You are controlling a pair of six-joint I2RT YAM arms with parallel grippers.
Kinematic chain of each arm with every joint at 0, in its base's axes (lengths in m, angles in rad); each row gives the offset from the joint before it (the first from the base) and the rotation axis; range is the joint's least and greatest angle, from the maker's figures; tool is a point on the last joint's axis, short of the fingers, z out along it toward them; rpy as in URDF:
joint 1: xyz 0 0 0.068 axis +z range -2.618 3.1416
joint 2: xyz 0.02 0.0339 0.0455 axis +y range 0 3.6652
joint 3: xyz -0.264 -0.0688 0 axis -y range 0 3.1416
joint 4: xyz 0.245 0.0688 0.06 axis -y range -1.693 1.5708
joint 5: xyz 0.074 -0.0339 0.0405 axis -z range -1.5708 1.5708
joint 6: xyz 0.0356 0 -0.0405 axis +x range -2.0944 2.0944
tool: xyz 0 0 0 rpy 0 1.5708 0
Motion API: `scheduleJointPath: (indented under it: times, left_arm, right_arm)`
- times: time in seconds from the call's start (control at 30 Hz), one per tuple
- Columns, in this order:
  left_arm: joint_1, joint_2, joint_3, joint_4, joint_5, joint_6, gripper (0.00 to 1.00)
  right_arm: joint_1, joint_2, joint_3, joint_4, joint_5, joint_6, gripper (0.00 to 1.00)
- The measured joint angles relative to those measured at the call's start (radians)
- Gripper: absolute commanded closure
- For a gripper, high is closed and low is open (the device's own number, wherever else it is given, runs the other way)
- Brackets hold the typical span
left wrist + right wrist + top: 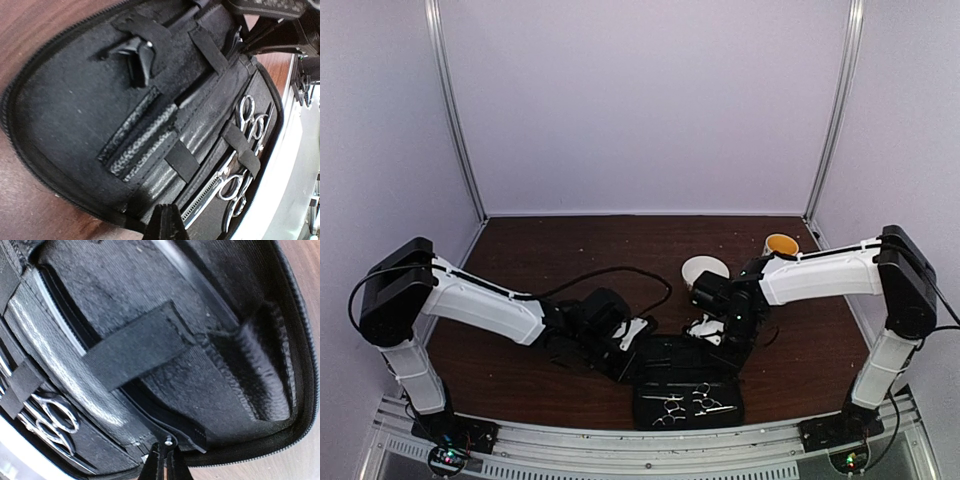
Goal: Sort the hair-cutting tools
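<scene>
The black zip case [665,362] lies open at the middle of the tabletop's [540,250] near edge. Both silver scissors [222,174] sit side by side in its near half, held under elastic straps [239,145]. The left tool [167,221] is fully closed, its tips at the case's left rim. The right tool [163,460] is closed too, its tips at the zipped rim on the right. Whether either pinches fabric I cannot tell. A white bowl [704,268] stands behind the case.

High rear overhead view, both wrist views close over case [75,115]
</scene>
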Motion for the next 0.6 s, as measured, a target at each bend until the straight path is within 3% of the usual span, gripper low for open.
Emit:
scheduleJointPath:
  times: [0.6]
  left_arm:
    - [-0.005,0.025,0.001,0.016,0.02,0.0,1.0]
  right_arm:
    - [0.008,0.076,0.089,-0.038,-0.056,-0.025,1.0]
